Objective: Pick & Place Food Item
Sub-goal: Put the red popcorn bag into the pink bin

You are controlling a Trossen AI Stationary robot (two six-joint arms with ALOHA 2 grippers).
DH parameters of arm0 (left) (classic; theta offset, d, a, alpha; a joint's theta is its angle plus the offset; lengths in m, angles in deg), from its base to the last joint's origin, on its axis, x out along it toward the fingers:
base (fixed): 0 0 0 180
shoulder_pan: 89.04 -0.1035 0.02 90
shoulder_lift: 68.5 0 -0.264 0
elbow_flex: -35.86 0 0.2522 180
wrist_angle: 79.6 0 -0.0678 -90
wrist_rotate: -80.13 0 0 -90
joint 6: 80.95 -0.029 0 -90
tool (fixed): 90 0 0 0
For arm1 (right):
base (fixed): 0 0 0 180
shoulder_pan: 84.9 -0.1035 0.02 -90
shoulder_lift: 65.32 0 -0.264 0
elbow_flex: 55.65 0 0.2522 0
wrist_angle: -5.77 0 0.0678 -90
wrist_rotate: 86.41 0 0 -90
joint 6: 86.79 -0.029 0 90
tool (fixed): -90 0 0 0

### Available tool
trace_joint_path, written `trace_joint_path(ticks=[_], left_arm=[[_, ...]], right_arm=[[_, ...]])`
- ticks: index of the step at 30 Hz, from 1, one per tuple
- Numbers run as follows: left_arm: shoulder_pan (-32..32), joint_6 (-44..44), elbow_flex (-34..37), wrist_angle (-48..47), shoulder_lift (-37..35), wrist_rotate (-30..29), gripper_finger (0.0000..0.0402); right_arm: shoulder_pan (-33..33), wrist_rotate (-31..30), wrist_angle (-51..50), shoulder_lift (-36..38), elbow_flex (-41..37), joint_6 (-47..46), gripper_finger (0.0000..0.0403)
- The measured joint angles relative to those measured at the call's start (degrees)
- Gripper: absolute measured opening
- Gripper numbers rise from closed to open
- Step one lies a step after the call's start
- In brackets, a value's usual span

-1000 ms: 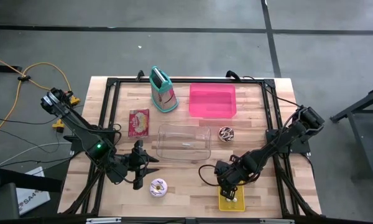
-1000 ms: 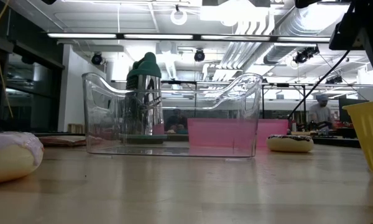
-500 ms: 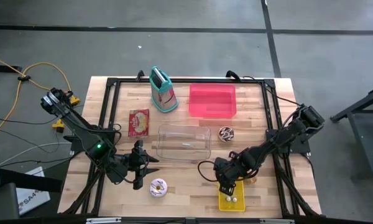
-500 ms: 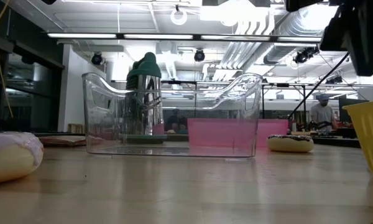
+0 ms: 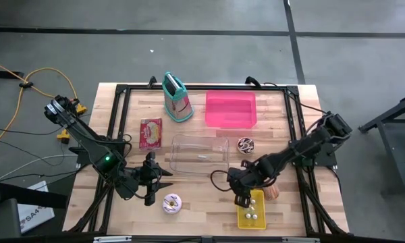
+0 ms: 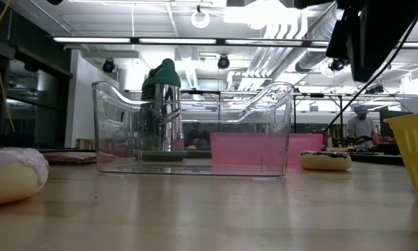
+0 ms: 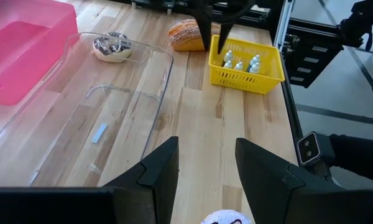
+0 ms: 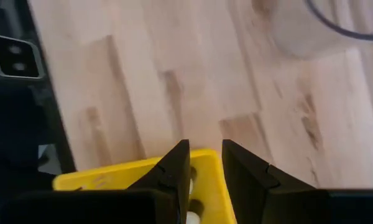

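A yellow basket (image 5: 252,213) with small white pieces in it stands near the table's front edge, right of centre. My right gripper (image 5: 241,200) hovers over the basket's far end (image 8: 130,171), pointing steeply down, its fingers a narrow gap apart with nothing between them. A bread roll (image 5: 273,192) lies beside the basket. A pale-frosted donut (image 5: 171,203) rests on the table near the front. Just beyond it my left gripper (image 5: 165,181) waits open and holds nothing. A chocolate donut (image 5: 246,144) lies right of the clear container (image 5: 200,153).
A pink bin (image 5: 231,109) and a green-topped metal grater stand at the back. A flat snack packet (image 5: 150,132) lies left of the clear container. Black frame rails (image 5: 293,121) run along the table's edges. Bare wood lies between the donut and the basket.
My right gripper has risen a little out of the yellow basket and drifted toward the table's far-left, toward the clear container, rolling slightly about its own line. The basket stays where it was.
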Motion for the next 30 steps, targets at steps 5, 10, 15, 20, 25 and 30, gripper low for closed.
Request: trace_joint_path(ticks=[5,10,15,20,25,30], left_arm=[[0.0,0.0,0.0,0.0,0.0,0.0,0.0152],[0.0,0.0,0.0,0.0,0.0,0.0,0.0152],[0.0,0.0,0.0,0.0,0.0,0.0,0.0152],[0.0,0.0,0.0,0.0,0.0,0.0,0.0152],[0.0,0.0,0.0,0.0,0.0,0.0,0.0152],[0.0,0.0,0.0,0.0,0.0,0.0,0.0152]], right_arm=[[1.6,-0.2,-5.1,1.4,0.0,0.0,0.0082],[2.3,-5.1,-8.9,6.1,0.0,-0.1,0.0082],[1.3,-11.2,-12.4,11.1,0.0,-0.4,0.0082],[-0.1,-21.5,-19.2,14.5,0.0,-3.4,0.0082],[0.5,-26.9,-21.5,18.2,-1.1,-6.4,0.0082],[2.5,-28.5,-16.1,23.1,-8.2,-5.4,0.0082]])
